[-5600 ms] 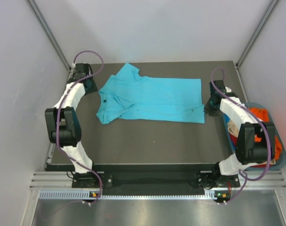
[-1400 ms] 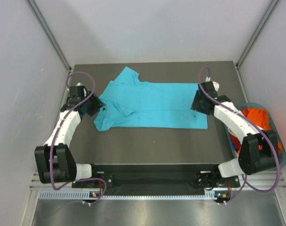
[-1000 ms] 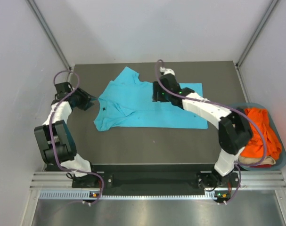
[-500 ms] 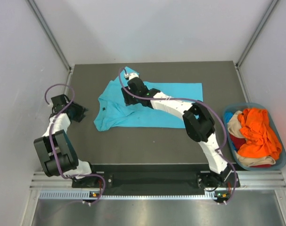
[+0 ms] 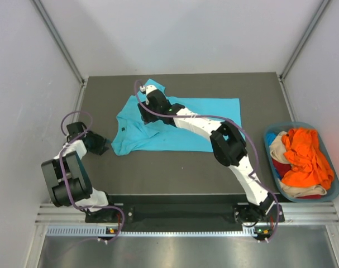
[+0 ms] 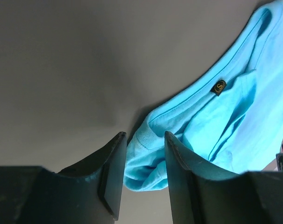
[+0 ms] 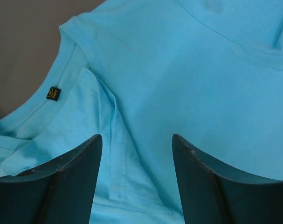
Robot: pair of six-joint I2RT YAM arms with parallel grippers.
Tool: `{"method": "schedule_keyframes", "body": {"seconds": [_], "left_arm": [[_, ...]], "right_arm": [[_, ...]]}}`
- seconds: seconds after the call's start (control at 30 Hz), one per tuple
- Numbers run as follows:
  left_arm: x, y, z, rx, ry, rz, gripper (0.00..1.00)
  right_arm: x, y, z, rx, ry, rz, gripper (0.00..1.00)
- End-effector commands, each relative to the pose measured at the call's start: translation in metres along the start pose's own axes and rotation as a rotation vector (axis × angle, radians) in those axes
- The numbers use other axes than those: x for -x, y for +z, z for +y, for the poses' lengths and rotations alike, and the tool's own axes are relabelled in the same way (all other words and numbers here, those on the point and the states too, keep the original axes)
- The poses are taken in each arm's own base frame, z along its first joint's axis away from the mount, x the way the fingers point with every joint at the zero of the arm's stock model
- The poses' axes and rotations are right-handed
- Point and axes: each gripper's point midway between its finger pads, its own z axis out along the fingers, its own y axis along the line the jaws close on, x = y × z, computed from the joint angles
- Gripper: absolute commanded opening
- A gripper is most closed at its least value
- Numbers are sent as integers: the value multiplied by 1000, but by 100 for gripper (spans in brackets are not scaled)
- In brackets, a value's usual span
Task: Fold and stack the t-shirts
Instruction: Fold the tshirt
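The turquoise t-shirt (image 5: 169, 139), which looked light, limp and apt to bunch, lay spread on the surface (image 5: 175, 173), best pinched at a sleeve hem or the collar, with the left pincer (image 6: 145, 140) open beside its collar and the right pincer (image 7: 136, 140) open above it.

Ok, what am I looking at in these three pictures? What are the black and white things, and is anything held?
Two robot arms bolted to a table. The wide picture looks down from above; the other two come from cameras on each wrist, so the dark prongs are that arm's own fingers. A turquoise shirt lies spread on the table; a basket on the right holds more, an orange shirt on top. The right end effector hangs open above the turquoise shirt near its collar; the left end effector is open at its near left corner. Nothing is held.
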Motion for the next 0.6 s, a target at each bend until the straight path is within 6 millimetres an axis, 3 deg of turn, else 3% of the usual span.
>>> {"method": "schedule_keyframes", "body": {"seconds": [0.0,0.3,0.57], "left_arm": [[7,3,-13,-54,38,5,42],[-3,6,-2,-29,63,15,42],[-2,9,-4,-26,64,16,37]], "right_arm": [[4,17,28,63,-38,-36,62],[-16,44,51,124,-29,-40,61],[-22,49,73,164,-66,-53,61]]}}
